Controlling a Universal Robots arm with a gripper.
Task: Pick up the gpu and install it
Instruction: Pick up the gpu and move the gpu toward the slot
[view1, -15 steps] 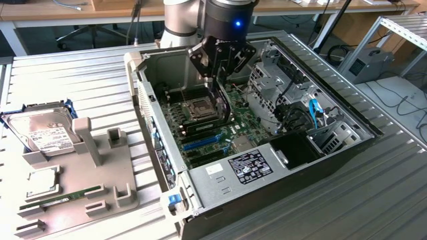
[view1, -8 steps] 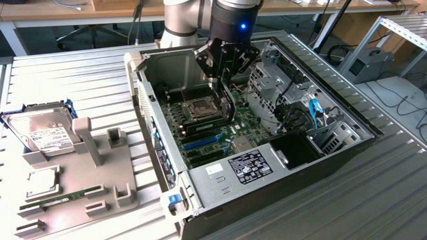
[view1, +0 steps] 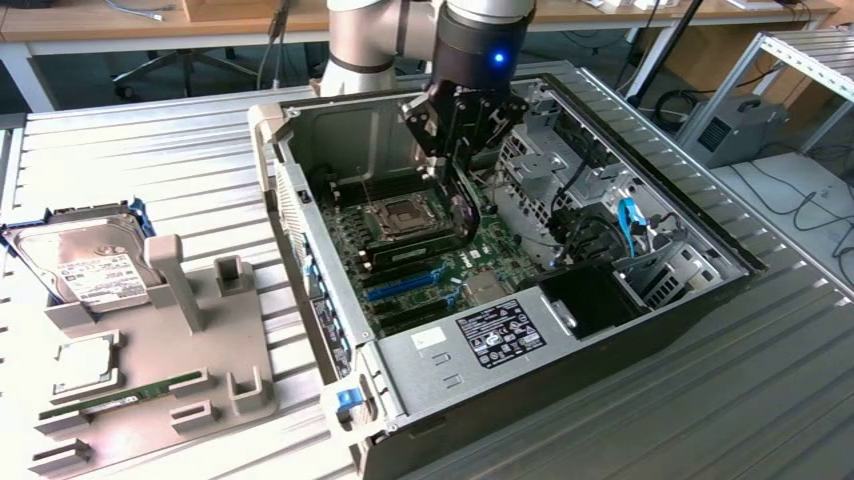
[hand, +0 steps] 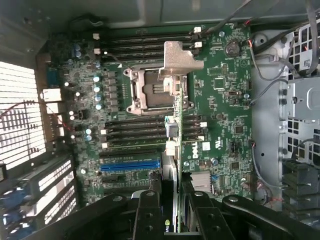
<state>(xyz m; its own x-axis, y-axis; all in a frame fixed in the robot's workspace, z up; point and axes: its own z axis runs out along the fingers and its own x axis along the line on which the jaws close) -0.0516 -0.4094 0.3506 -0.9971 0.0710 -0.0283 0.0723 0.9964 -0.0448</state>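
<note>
My gripper hangs inside the open computer case, shut on the gpu. The gpu is a thin dark card held upright and edge-on above the motherboard. In the wrist view the gpu runs as a narrow strip from between the black fingers of my gripper out to its silver end bracket. It sits over the edge of the CPU socket and the memory slots. The blue expansion slot lies to one side of the card, apart from it.
A grey holder on the exterior view's left carries a silver hard drive, a chip and a green memory stick. The case holds a power supply, a drive cage and loose cables.
</note>
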